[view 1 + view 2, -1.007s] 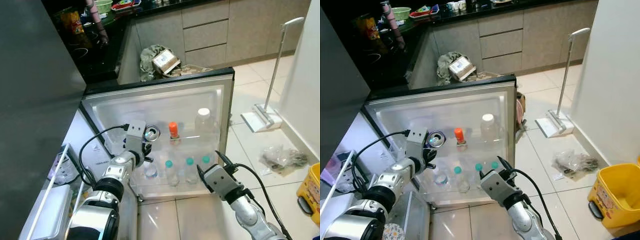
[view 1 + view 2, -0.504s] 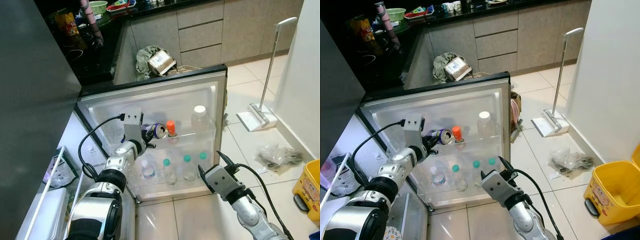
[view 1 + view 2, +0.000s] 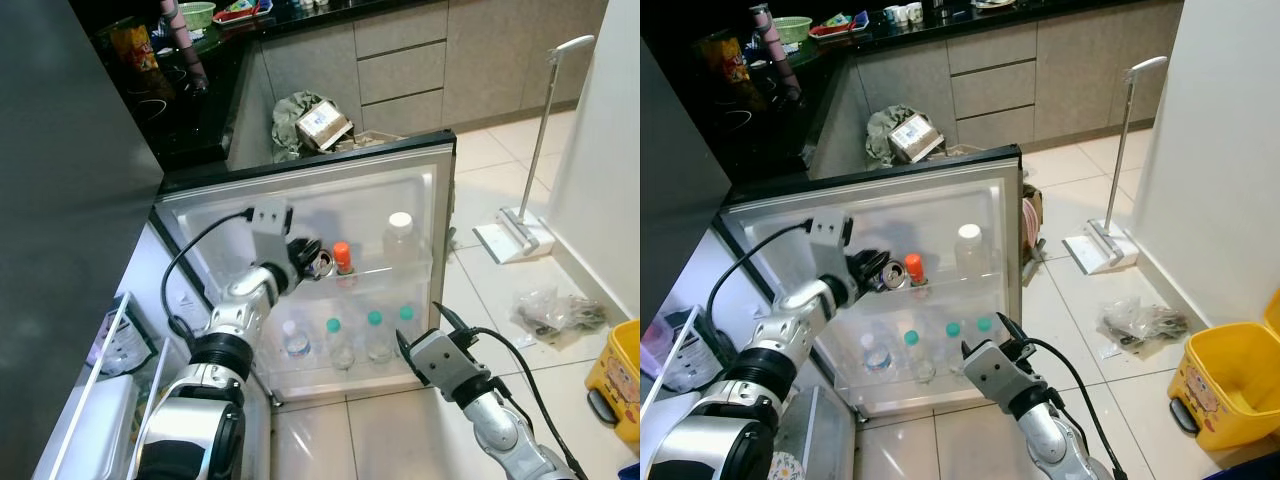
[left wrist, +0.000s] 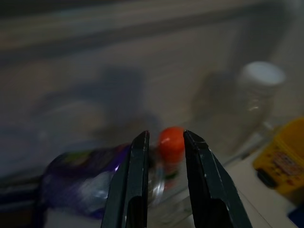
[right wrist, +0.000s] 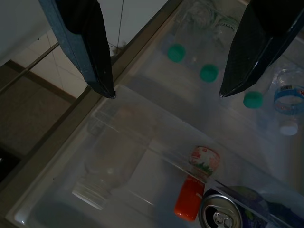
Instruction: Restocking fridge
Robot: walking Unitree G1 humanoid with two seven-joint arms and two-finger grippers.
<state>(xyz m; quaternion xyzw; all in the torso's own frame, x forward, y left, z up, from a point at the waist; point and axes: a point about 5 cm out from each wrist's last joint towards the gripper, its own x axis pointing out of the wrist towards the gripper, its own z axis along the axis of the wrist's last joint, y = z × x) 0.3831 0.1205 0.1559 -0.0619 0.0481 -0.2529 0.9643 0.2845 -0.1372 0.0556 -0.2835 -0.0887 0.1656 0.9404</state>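
Standing open toward the room, the fridge door [image 3: 440, 215] carries two clear shelves on its inner side. On the upper shelf [image 3: 395, 268] a purple can [image 3: 320, 263] lies tipped with its silver top toward the camera, just beside an upright bottle with an orange cap [image 3: 342, 256]; the bottle has a small red and green label, but its writing is too small to read. To the right of it on the same shelf stands a clear jar with a white lid [image 3: 399, 238]. On the lower shelf stand three bottles with green caps [image 3: 372, 335] and, to their left, one water bottle with a white cap and a blue label [image 3: 296, 340]. The left gripper [image 3: 306, 252] is at the can's left side, its fingers [image 4: 137, 185] narrowly parted with nothing between them. The right gripper [image 3: 420, 318] hovers near the lower right of the door, its fingers [image 5: 88, 47] spread wide and holding nothing. Far behind the door, on the floor, a cardboard box [image 3: 323, 123] with a white label rests on green bags.
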